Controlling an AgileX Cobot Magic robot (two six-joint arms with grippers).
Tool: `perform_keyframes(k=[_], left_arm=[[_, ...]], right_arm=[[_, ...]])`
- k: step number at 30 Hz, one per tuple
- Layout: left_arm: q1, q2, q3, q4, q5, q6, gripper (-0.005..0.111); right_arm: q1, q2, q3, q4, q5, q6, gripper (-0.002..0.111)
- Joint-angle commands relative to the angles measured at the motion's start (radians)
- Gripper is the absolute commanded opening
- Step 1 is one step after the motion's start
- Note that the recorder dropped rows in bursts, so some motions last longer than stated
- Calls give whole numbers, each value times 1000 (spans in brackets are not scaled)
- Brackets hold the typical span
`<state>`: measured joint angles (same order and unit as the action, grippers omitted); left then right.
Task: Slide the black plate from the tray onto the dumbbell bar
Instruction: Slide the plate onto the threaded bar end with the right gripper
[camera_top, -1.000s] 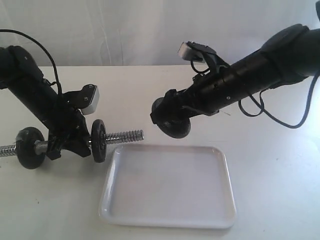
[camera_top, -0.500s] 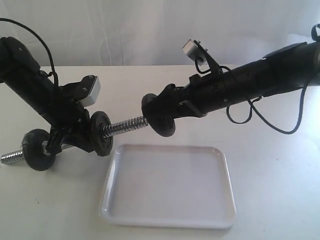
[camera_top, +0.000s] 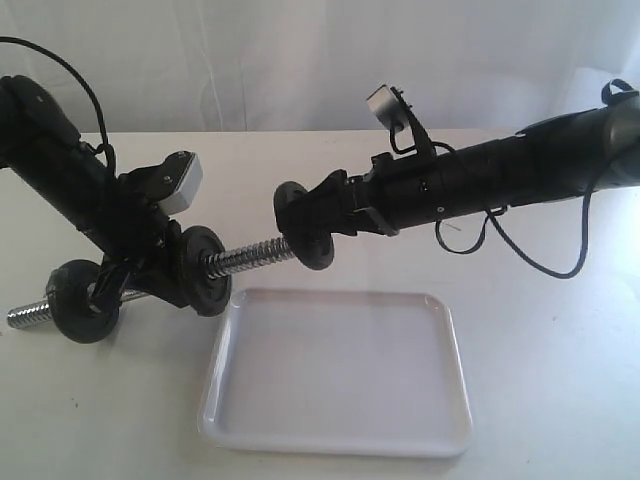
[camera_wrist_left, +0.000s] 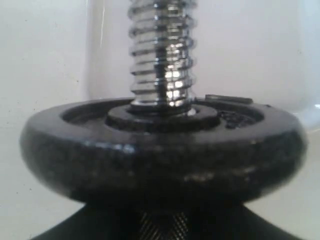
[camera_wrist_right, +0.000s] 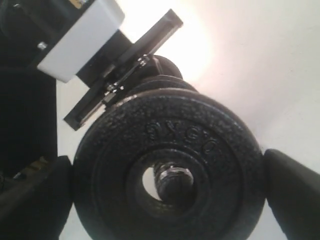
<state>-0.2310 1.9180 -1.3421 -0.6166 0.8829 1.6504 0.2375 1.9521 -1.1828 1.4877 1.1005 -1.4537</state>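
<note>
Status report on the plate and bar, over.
Left gripper shut on dumbbell bar, tilted up. Right gripper holds black plate, threaded tip at its hole. Nothing blocking.

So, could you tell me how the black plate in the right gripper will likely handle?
Likely heavy for its size: the black plate looks like cast metal. Its pebbled face should resist slipping. Set on edge, its round rim could roll.
</note>
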Motion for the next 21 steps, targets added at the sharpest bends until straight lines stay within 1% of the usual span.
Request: perform_keyframes(k=[1,6,14,21], left_arm=[[-1,-45,-14,-143,52,6,0],[1,-45,-14,-145,52,6,0],[1,-45,-14,-184,50,15,0],[1,-45,-14,-204,50,25,0]], right_arm=[[-12,-9,-3,38,88,-30,0],[-12,36,-3,34,103,-30,0],[-12,53,-3,82,114,-39,0],[3,53,-3,114,79,-51,0]])
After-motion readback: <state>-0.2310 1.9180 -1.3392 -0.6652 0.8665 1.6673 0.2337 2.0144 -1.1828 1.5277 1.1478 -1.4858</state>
